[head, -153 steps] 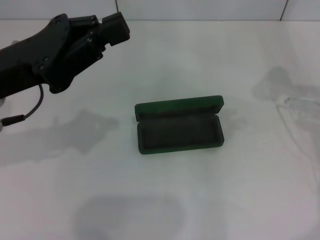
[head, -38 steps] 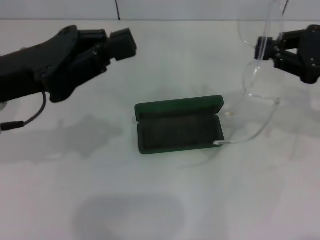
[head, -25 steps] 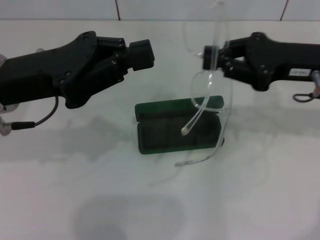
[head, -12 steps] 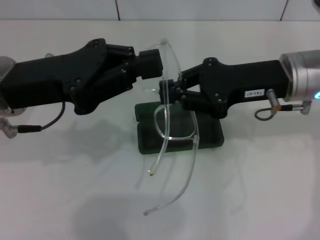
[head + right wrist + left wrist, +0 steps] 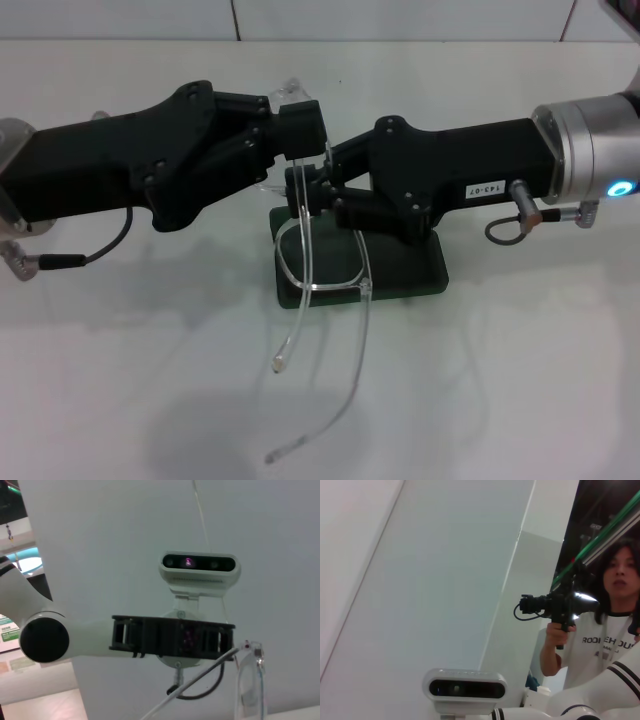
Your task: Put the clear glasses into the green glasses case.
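Observation:
The clear glasses (image 5: 318,262) hang in the air from my right gripper (image 5: 298,196), which is shut on the frame near its middle. One lens and both thin arms dangle toward the table's front. The other end of the glasses pokes up beside my left gripper (image 5: 300,125), which has come in from the left and sits just above and behind the right one. The green glasses case (image 5: 425,276) lies open on the table beneath the right gripper, partly hidden by it. In the right wrist view a clear lens (image 5: 248,680) shows edge-on.
The white table (image 5: 520,380) stretches all around the case. Both black arms cross above its middle. In the left wrist view a person (image 5: 612,630) stands off to the side holding a camera.
The right arm brought the glasses in from the right and has shifted a little further left over the case. The left gripper moved right to meet it. The glasses' arms hang lower.

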{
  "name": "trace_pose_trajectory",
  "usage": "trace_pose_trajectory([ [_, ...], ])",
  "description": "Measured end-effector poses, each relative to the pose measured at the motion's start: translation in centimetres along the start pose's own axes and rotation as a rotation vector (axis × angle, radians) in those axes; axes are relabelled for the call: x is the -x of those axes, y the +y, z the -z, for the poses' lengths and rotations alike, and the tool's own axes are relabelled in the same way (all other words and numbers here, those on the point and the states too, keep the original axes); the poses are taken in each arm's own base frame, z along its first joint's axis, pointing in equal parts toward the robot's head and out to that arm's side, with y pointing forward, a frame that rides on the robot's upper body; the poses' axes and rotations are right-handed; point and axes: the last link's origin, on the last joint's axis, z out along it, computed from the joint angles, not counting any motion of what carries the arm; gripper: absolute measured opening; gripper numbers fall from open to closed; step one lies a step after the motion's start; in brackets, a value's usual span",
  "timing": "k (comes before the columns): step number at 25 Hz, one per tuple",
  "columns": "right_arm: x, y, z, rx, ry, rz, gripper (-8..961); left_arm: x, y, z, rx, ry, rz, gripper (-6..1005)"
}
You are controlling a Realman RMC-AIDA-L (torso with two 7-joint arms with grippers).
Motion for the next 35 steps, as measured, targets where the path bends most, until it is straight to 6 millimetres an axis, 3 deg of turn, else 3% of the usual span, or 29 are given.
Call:
trace_pose_trajectory([
  [35,0.9,-0.2,-0.4,0.002,-0.023,0.021,120,0.8,-1.2,0.3,-0.113,0.004,-0.073,48],
])
